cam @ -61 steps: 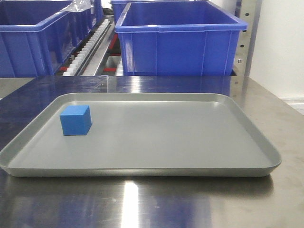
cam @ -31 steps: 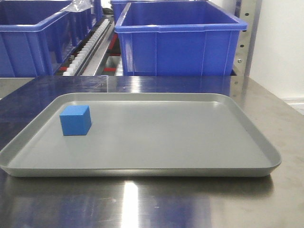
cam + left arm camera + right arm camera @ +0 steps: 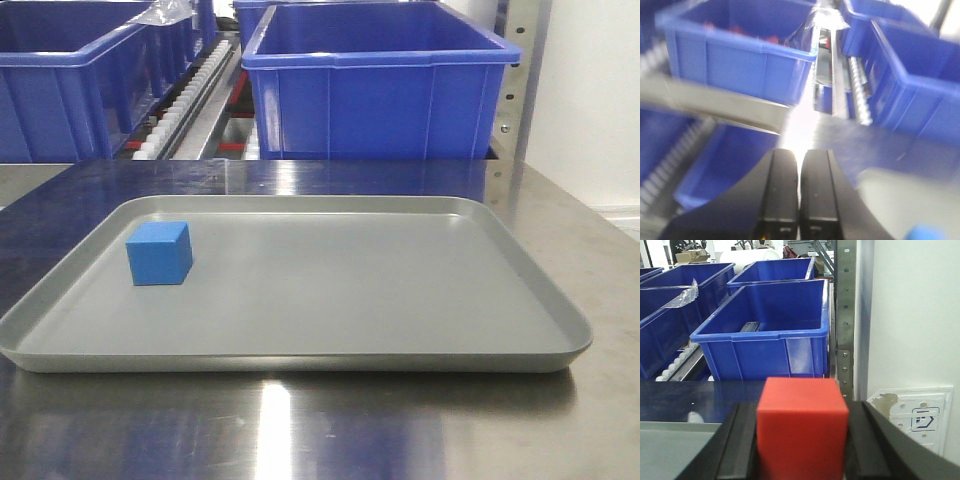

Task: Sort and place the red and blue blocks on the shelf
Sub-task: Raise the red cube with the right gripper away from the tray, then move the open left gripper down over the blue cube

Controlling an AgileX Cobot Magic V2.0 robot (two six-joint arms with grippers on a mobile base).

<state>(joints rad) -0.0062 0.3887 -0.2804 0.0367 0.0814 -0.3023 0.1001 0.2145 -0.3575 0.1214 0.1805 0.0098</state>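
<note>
Centrally, red block (image 3: pixel 802 410) pinched in right claw (image 3: pixel 802 440), left claw (image 3: pixel 799 187) pressed together

A grey tray (image 3: pixel 350 290) is seen lying flat on a steel table (image 3: pixel 320 430). One blue block (image 3: pixel 159 254) is placed in the tray, near its left edge, resting on a flat face and apart from the rim. Behind the table a shelf (image 3: pixel 515 115) is seen; its perforated steel post is shown at the right. Two large blue bins are kept on it: the right bin (image 3: pixel 375 95) behind the tray's middle, the left bin (image 3: pixel 60 95) cut off by the picture edge. Between them a white roller track (image 3: pixel 190 95) is seen running away from the camera. The blue of the bins is reflected in the far part of the table. A white wall (image 3: pixel 590 100) is seen at the far right.
</note>
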